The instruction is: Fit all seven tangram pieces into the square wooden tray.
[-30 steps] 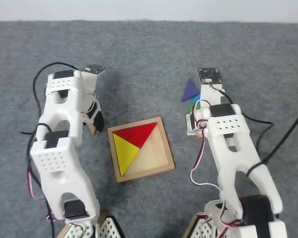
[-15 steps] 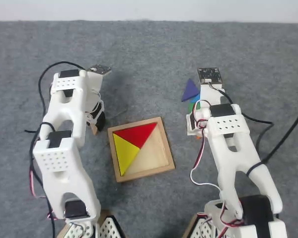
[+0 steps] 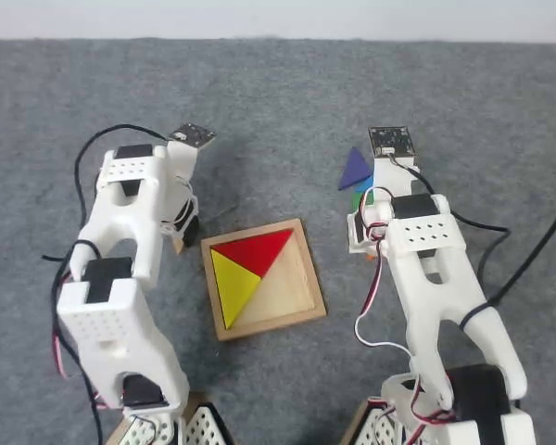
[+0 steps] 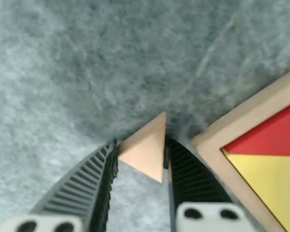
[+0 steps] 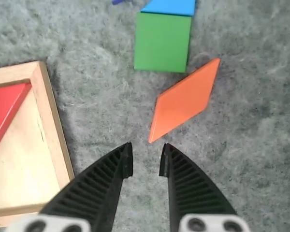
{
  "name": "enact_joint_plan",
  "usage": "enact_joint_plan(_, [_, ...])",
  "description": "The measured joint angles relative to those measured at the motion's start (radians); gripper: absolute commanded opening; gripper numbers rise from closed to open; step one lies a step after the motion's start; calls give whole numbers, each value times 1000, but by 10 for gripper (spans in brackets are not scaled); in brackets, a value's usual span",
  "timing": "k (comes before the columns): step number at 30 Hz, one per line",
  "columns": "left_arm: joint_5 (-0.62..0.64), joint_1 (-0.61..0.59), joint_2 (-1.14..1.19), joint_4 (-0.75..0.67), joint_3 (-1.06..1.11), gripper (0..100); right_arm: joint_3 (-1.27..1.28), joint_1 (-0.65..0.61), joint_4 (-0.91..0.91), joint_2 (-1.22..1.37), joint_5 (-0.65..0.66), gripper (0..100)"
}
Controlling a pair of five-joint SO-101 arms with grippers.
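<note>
- The tray (image 3: 288, 289) lies on the grey mat (image 3: 278, 102), in the middle of the high view, between the two arms.
- Two pieces are in the tray. The red triangle (image 3: 260, 248) sits at its top edge. The yellow triangle (image 3: 230, 282) sits at its left edge. They touch along one side.
- The rest of the tray floor is bare wood.
- The left arm (image 3: 120, 222) is at the left of the high view. It bends over the spot just left of the tray's top left corner.
- The left gripper (image 4: 141, 146) is closed on the tan triangle (image 4: 147, 148). One black finger presses on each side of it.
- The tan triangle is just beside the tray's rim, outside the tray. From above, the left arm hides most of it.
- The right arm (image 3: 426, 250) is at the right of the high view.
- The right gripper (image 5: 146, 151) hangs over the mat with its fingers a little apart. It holds nothing.
- The orange piece (image 5: 183, 100) lies flat, close in front of the right gripper's tips.
- The green square (image 5: 162, 42) lies past the orange piece. The blue piece (image 5: 168, 6) touches the green square's far edge.
- From above, the right arm covers most of these.
- The purple triangle (image 3: 355, 169) lies upper right of the tray, in the open.
- A black cable (image 3: 528, 269) trails off to the right.
</note>
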Motion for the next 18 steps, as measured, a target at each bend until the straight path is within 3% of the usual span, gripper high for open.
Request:
enact_joint_plan(8, [-55, 5, -8, 54, -9, 122, 0, 0, 0, 0, 0, 97])
enact_joint_plan(18, [-133, 0, -8, 261, -180, 122, 0, 0, 0, 0, 0, 97])
